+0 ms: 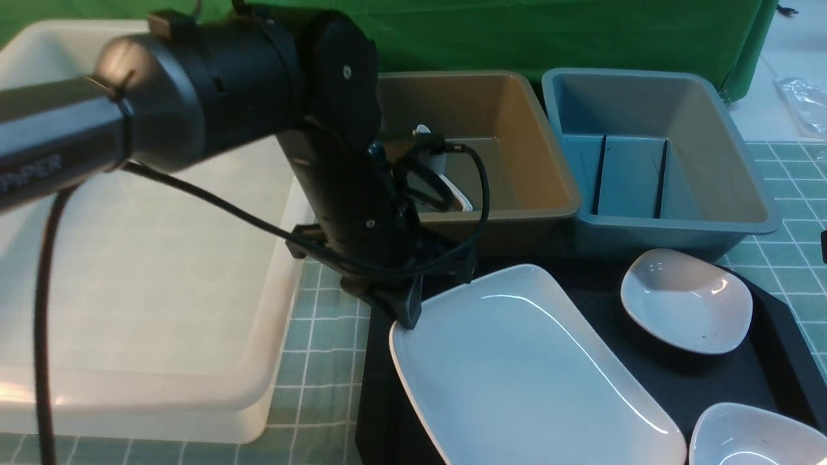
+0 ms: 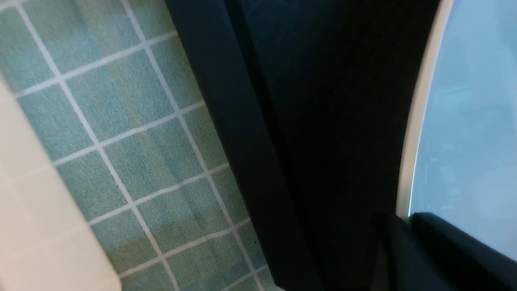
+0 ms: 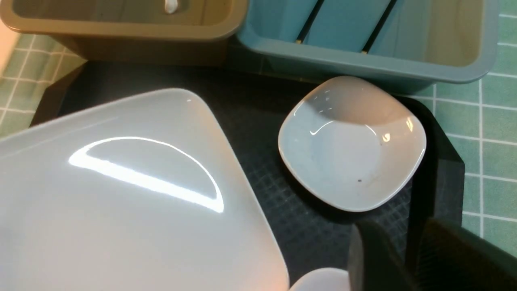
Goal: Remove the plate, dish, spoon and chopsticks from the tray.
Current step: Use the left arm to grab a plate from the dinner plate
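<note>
Front view, from the left: the white bin lies beside the left gripper, whose jaws are shut and empty by the nearest corner of the plate. The rest of it lies over the tray. Pinch it deep, lift slowly, then swing toward the bin. Further right, the right gripper hovers narrowly parted and empty, the dish just ahead of it.

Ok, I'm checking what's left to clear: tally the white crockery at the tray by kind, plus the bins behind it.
Plate: 1
Small dishes: 2
Bins: 2, brown, blue
Total: 5
</note>
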Robot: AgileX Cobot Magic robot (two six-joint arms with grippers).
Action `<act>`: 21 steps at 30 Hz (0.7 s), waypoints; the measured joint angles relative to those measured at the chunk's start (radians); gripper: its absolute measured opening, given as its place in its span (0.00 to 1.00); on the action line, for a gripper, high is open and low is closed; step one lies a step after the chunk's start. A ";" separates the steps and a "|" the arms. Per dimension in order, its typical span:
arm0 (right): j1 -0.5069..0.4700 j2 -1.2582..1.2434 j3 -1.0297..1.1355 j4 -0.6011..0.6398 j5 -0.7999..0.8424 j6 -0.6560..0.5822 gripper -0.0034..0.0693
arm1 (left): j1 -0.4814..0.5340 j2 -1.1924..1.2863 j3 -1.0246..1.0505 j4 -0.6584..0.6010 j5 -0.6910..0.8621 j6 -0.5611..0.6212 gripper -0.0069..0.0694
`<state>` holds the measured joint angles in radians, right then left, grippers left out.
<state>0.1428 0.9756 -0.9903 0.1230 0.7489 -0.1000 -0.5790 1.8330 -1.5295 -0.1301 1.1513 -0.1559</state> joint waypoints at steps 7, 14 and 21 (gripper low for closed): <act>0.000 0.000 0.000 0.000 -0.002 -0.001 0.34 | 0.000 0.071 0.000 0.009 -0.007 0.000 0.13; 0.000 0.000 0.000 0.000 -0.002 -0.002 0.34 | 0.000 0.152 0.000 0.017 -0.034 0.023 0.13; 0.000 0.000 0.000 0.000 -0.002 -0.002 0.34 | 0.000 0.181 0.000 0.016 -0.054 0.027 0.13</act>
<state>0.1428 0.9756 -0.9903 0.1230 0.7466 -0.1025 -0.5790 2.0144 -1.5290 -0.1145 1.0978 -0.1290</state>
